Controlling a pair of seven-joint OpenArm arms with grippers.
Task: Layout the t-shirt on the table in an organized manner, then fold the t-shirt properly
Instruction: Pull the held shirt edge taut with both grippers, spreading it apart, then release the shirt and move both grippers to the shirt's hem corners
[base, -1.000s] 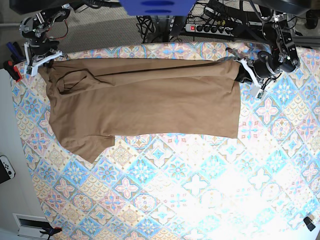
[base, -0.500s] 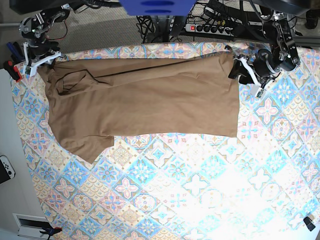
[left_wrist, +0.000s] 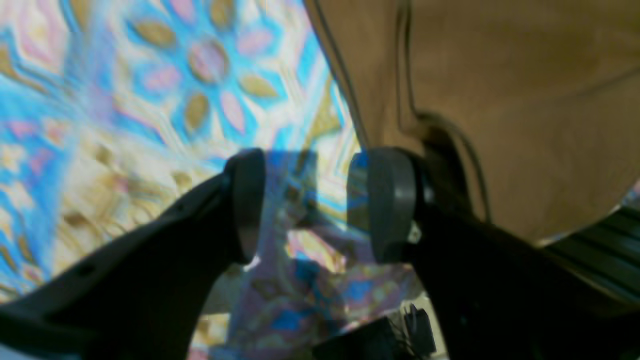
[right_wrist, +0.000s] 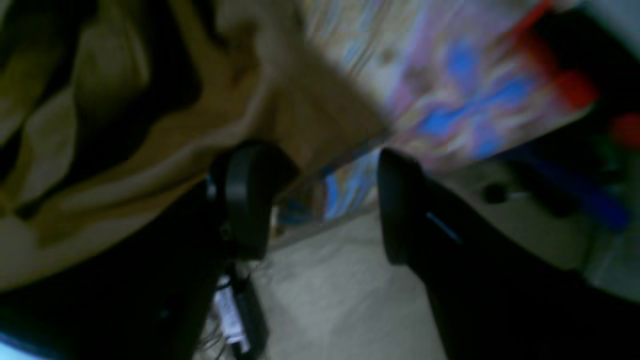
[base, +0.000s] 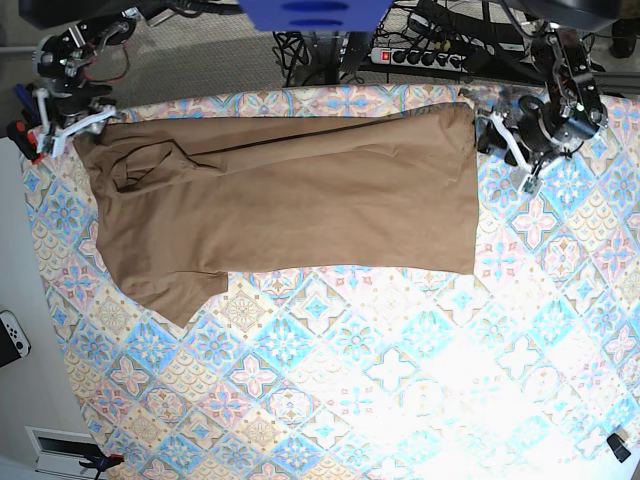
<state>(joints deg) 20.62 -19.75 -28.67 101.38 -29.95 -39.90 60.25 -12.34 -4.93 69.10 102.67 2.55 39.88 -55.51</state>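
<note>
The tan-brown t-shirt (base: 290, 195) lies flat across the far half of the table (base: 380, 380), with one sleeve pointing toward the near left. My left gripper (base: 503, 145) hangs just off the shirt's far right corner. In the left wrist view my left gripper (left_wrist: 315, 205) is open over the patterned cloth, with the t-shirt (left_wrist: 500, 100) beside one pad. My right gripper (base: 68, 122) is at the shirt's far left corner. In the blurred right wrist view my right gripper (right_wrist: 320, 205) is open and empty, with the t-shirt (right_wrist: 150, 125) bunched next to its left pad.
A power strip (base: 420, 55) and cables lie behind the table. Red and black clamps (base: 22, 135) sit at the table's far left edge. A white controller (base: 12, 335) lies on the floor at left. A small black object (base: 620, 445) is at the near right corner.
Both grippers have opened and let go of the shirt's far corners, then drawn back slightly outward. The shirt's far edge has settled flat on the table.
</note>
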